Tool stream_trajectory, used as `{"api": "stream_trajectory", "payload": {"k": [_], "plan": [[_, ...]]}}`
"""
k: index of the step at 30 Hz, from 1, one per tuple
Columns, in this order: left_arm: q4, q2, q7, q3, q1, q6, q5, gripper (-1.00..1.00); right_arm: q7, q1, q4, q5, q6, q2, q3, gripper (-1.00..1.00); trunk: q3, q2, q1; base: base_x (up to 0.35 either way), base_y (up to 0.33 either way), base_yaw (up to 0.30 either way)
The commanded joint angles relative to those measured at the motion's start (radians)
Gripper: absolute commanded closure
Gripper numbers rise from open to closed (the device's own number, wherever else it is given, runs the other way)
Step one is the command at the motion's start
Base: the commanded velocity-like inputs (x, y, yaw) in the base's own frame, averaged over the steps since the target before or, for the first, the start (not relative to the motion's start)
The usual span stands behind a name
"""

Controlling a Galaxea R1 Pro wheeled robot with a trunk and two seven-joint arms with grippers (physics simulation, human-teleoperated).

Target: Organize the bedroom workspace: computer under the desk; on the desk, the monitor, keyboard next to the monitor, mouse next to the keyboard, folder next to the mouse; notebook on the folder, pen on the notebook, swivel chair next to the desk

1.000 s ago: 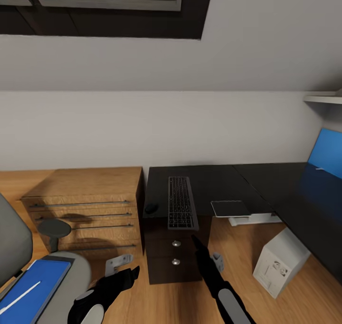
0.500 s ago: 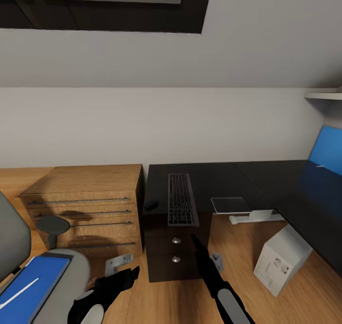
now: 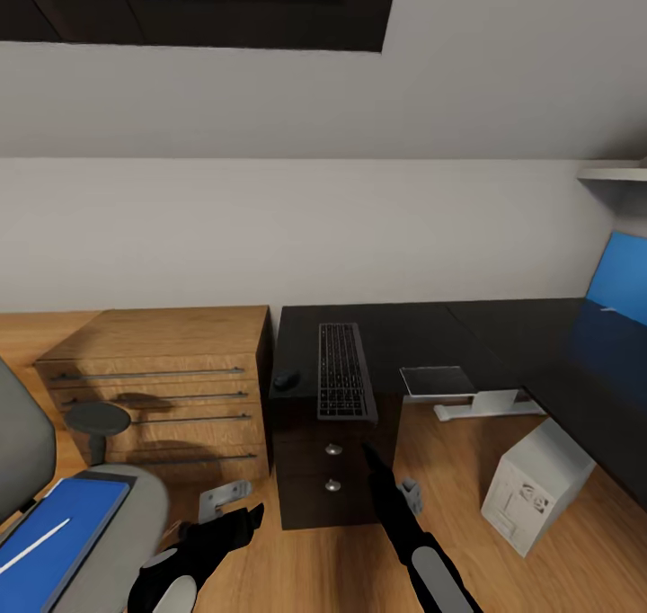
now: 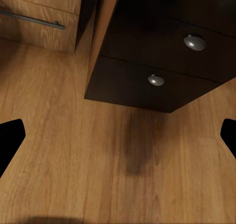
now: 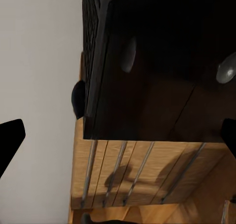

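The black desk point(image 3: 422, 334) carries the keyboard point(image 3: 341, 381), which overhangs its front edge, with the mouse point(image 3: 286, 380) to its left. A small grey notebook point(image 3: 438, 381) lies at the desk's inner front edge. On the floor by the desk's right wing stands the light grey computer point(image 3: 536, 487). The blue folder point(image 3: 54, 532), a white pen point(image 3: 31, 546) on it, rests on the swivel chair point(image 3: 135, 505) at lower left. My left gripper point(image 3: 229, 510) point(image 4: 118, 135) and right gripper point(image 3: 391, 478) point(image 5: 118, 135) hang open and empty before the desk drawers point(image 4: 162, 61). The monitor is partly out of view.
A wooden dresser point(image 3: 157, 379) stands against the desk's left side. A pale flat piece point(image 3: 481, 404) lies on the floor under the desk. The monitor's blue screen sits at far right below a shelf. Wooden floor point(image 4: 73, 150) lies between me and the drawers.
The whole head view has shifted, so the desk and dresser sit slightly higher in the picture. Both arms hold the same pose and nothing on the desk or chair has moved.
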Motion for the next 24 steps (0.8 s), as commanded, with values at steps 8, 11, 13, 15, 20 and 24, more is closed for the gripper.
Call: {"api": "stream_trajectory", "payload": {"k": [8, 11, 13, 15, 20, 24], "plan": [[-0.002, 0.001, 0.01, -0.002, -0.001, 0.0, 0.009, -1.0, 0.007, -0.001, 0.0, -0.01, 0.006, -0.001, 0.0, -1.0, -0.026, -0.057, 0.031, 0.0, 0.0, 0.0], [-0.002, 0.001, 0.01, -0.002, -0.001, 0.0, 0.009, -1.0, 0.007, -0.001, 0.0, -0.01, 0.006, -0.001, 0.001, -1.0, -0.036, -0.078, 0.042, 0.0, 0.0, 0.0], [-0.002, 0.001, 0.01, -0.002, -0.001, 0.0, 0.009, -1.0, 0.008, -0.001, -0.001, -0.01, 0.006, -0.001, 0.001, -1.0, -0.042, -0.092, 0.05, 0.0, 0.0, 0.0], [-0.002, 0.001, 0.009, -0.002, -0.001, 0.0, 0.009, -1.0, 0.008, -0.001, -0.001, -0.009, 0.006, -0.001, 0.002, -1.0, -0.045, -0.099, 0.054, 0.0, 0.0, 0.0], [-0.001, 0.001, 0.011, -0.004, -0.001, 0.0, 0.004, -1.0, 0.019, -0.001, -0.001, -0.006, 0.004, -0.001, 0.005, -1.0, -0.045, -0.099, 0.054, 0.0, 0.0, 0.0], [0.001, 0.002, 0.01, -0.006, -0.001, 0.0, 0.003, -1.0, 0.026, -0.001, -0.001, -0.004, 0.004, -0.001, 0.038, -1.0, -0.045, -0.099, 0.054, 0.0, 0.0, 0.0]]}}
